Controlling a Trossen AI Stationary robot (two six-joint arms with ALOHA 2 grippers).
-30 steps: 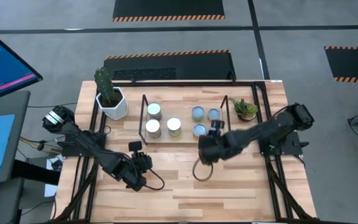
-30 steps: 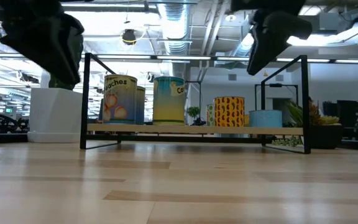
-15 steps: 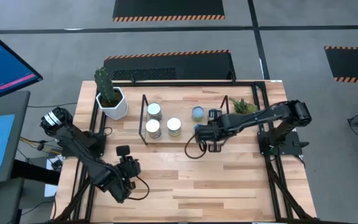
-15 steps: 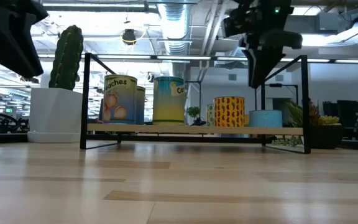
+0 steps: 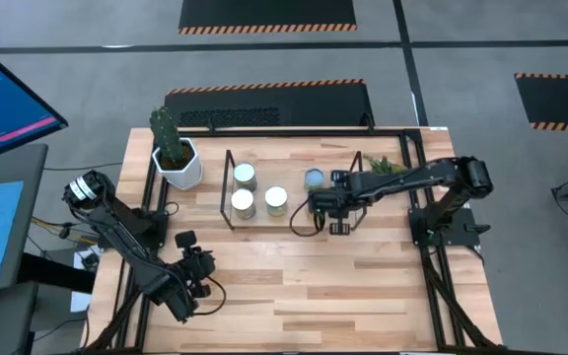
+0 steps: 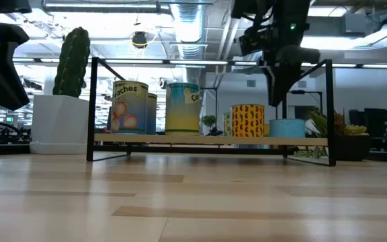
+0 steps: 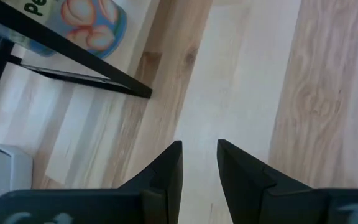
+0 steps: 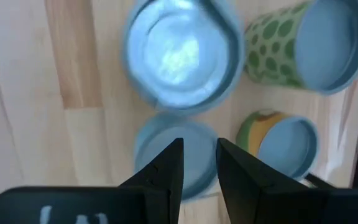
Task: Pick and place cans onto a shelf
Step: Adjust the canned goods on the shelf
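Observation:
The shelf [image 5: 228,187] is a low black rod frame at the table's far middle, and it shows in the low view as the shelf [image 6: 91,107]. Several cans stand upright on it: three silvery-topped cans [image 5: 242,203] at its left end and pale blue-topped cans [image 5: 315,178] at its right end. My right gripper [image 5: 328,207] hangs open, pointing steeply down, just above the right-hand cans [image 8: 182,56] with nothing between its fingers [image 8: 166,165]. My left gripper [image 5: 197,268] hovers open over bare table toward the near left, empty, as the left wrist view [image 7: 199,144] shows.
A white faceted pot with a cactus [image 5: 176,158] stands left of the shelf. A small spiky green plant [image 5: 390,173] stands to its right. Black frame rails [image 5: 146,256] run along the table's left and right sides. Bare wood [image 5: 294,286] fills the near half.
My right gripper has moved from the table's middle toward the far edge and now hangs over the shelf's right-hand cans, pointing more steeply down. My left gripper has swung toward the table's left edge and sunk a little. The cans have not moved.

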